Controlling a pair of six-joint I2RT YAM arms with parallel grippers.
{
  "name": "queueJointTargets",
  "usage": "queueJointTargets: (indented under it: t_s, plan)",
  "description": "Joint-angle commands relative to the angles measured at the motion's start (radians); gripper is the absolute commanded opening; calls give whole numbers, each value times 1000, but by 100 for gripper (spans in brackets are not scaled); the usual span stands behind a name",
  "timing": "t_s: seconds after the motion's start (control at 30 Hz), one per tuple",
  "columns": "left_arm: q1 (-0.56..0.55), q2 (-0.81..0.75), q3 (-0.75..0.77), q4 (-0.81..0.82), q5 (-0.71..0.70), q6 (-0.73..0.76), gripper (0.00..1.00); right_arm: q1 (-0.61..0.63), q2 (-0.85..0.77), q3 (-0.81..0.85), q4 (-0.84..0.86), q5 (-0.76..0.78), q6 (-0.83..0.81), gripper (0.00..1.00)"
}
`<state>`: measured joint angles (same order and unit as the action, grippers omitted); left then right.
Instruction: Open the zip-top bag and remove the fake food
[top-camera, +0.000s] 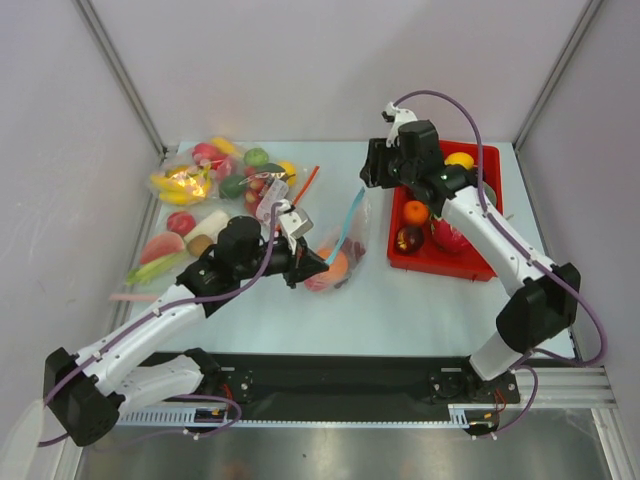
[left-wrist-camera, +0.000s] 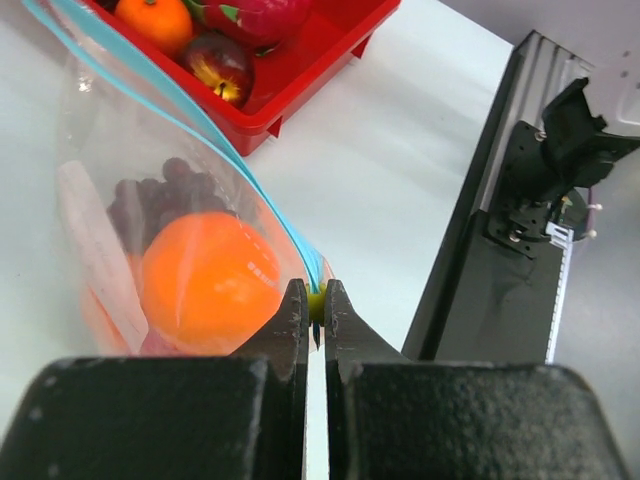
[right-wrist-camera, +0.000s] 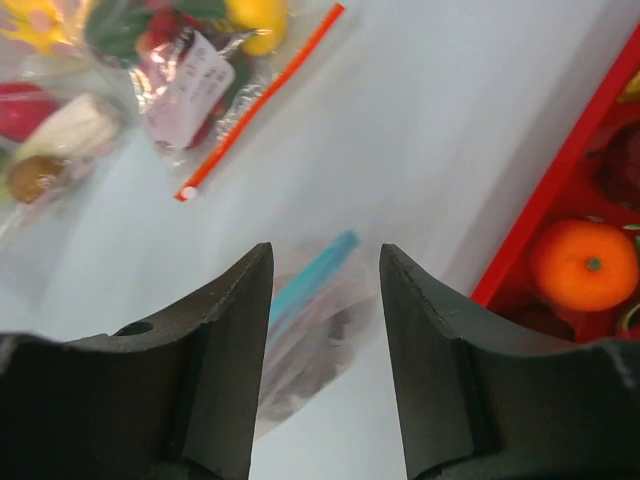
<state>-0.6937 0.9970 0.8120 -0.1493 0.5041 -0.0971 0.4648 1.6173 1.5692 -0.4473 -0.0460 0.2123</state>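
Note:
The clear zip-top bag (top-camera: 345, 245) with a blue-green zip strip (left-wrist-camera: 215, 140) lies at mid-table. It holds the fake food: an orange fruit (left-wrist-camera: 205, 280), dark purple grapes (left-wrist-camera: 150, 205) and something red. My left gripper (left-wrist-camera: 315, 300) is shut on the near end of the bag's zip strip, at its small yellow-green slider. My right gripper (right-wrist-camera: 322, 262) is open and empty, hovering above the bag's far end (right-wrist-camera: 305, 300), apart from it.
A red tray (top-camera: 480, 262) at the right holds an orange (top-camera: 416, 212), a dark apple (top-camera: 408, 239), a pink dragon fruit and more. Other clear bags with red zip strips (top-camera: 305, 185), holding bananas (top-camera: 182, 183) and other fruits, lie at the back left.

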Motion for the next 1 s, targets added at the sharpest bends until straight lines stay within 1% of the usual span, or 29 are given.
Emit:
queueJointTargets:
  t_s: [0.0, 0.13, 0.27, 0.47, 0.63, 0.97]
  plan:
    - [-24, 17, 49, -4, -114, -7, 0, 69, -65, 20, -31, 17, 78, 52]
    - [-44, 28, 55, -12, -163, -4, 0, 118, -89, -15, -64, 101, 127, 50]
    - [-56, 35, 53, -16, -177, 0, 0, 138, -119, -78, -76, 127, 163, 48]
    - [-63, 34, 55, -22, -193, 5, 0, 178, -158, -133, -114, 192, 190, 50]
    - [-66, 43, 56, -26, -182, 11, 0, 183, -172, -185, -103, 195, 211, 51]
    - [-81, 38, 59, -35, -219, 19, 0, 187, -149, -213, -108, 170, 220, 46]
